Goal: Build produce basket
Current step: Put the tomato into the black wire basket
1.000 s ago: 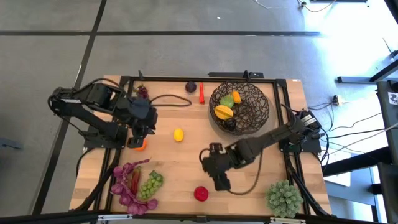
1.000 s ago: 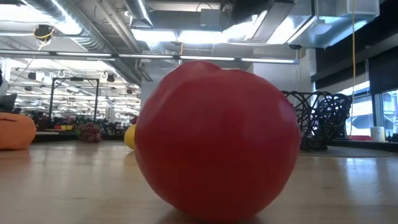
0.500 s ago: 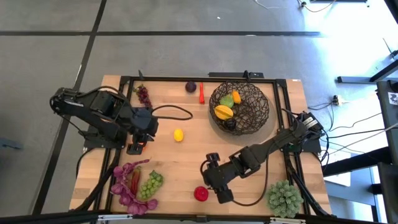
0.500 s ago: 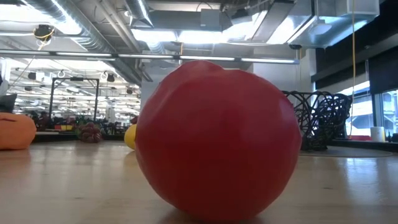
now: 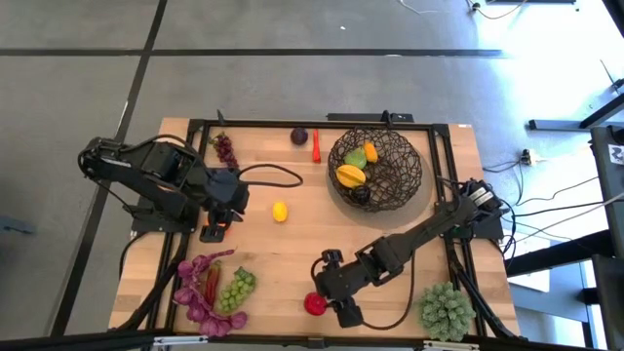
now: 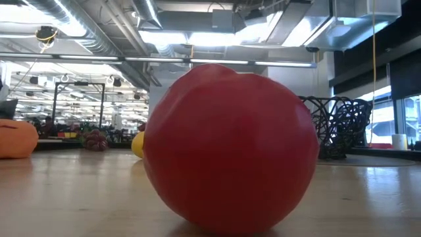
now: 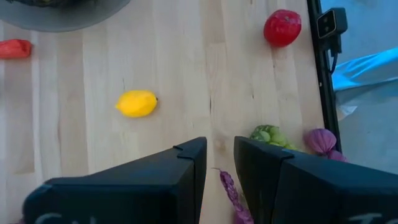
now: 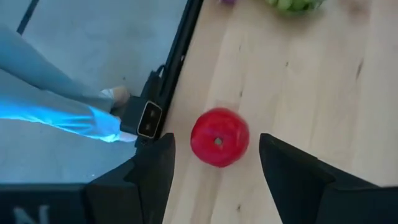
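The dark wire basket [image 5: 376, 168] stands at the far right of the table with yellow, orange and green produce in it. A red apple [image 5: 314, 304] rests near the table's near edge and fills the low view [image 6: 230, 148]. My right gripper [image 5: 328, 292] hangs open well above it, touching nothing. My left gripper [image 5: 218, 222] is at the table's left, its fingers a little apart [image 7: 221, 162] with nothing between them. An orange [image 6: 14, 138] and a lemon [image 5: 280, 212] lie on the wood.
Purple onions [image 5: 200, 292] and green grapes [image 5: 237, 288] lie near left. Purple grapes [image 5: 224, 148], a dark purple fruit [image 5: 299, 136] and a red chilli [image 5: 316, 146] lie along the far edge. A spiky pale green ball [image 5: 447, 310] sits near right. A black frame [image 8: 180, 56] rims the table.
My right gripper has gone toward the table's near edge, tipping further down, and now stands over the red apple. My left gripper has sunk a little toward the near edge and now hides the orange in the high view. The produce has kept still.
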`<control>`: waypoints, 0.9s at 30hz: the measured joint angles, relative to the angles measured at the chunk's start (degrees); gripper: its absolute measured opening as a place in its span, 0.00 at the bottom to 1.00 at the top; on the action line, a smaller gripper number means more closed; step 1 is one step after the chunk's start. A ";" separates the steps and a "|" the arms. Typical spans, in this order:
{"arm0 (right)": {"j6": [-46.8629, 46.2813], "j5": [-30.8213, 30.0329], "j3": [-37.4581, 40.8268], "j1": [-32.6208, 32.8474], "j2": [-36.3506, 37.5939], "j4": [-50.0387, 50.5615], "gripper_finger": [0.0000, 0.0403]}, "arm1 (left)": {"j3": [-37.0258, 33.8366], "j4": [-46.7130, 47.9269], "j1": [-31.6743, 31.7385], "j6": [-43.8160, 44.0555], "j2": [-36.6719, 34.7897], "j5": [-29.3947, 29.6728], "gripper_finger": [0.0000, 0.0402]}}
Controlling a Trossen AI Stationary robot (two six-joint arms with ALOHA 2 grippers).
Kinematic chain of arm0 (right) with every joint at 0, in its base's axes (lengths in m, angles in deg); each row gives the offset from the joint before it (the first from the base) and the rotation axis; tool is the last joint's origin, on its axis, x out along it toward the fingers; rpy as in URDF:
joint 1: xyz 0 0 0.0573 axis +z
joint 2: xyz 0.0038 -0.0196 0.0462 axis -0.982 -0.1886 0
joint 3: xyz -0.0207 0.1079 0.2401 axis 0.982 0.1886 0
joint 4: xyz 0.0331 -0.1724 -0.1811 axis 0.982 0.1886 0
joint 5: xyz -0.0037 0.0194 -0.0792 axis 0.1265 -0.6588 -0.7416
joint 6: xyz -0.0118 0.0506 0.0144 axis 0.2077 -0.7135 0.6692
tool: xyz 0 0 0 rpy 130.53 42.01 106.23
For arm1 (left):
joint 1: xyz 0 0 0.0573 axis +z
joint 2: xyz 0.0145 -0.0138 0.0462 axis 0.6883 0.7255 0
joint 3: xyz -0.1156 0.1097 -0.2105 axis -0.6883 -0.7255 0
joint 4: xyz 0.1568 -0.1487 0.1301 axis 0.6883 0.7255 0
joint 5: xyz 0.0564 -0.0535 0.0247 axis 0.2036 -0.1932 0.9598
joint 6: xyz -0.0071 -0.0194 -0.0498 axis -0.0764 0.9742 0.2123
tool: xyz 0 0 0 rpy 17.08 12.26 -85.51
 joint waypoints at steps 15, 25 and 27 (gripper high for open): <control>-9.47 0.56 0.02 0.55 -3.62 -2.67 0.56 | 0.00 -0.33 0.00 -0.03 0.00 0.00 0.18; -10.51 0.55 0.02 0.60 -3.70 -2.98 0.56 | 0.00 -0.31 0.00 -0.07 0.00 0.00 0.18; -10.48 0.55 0.02 0.60 -3.72 -3.00 0.56 | 0.00 -0.31 0.00 -0.06 0.00 0.00 0.18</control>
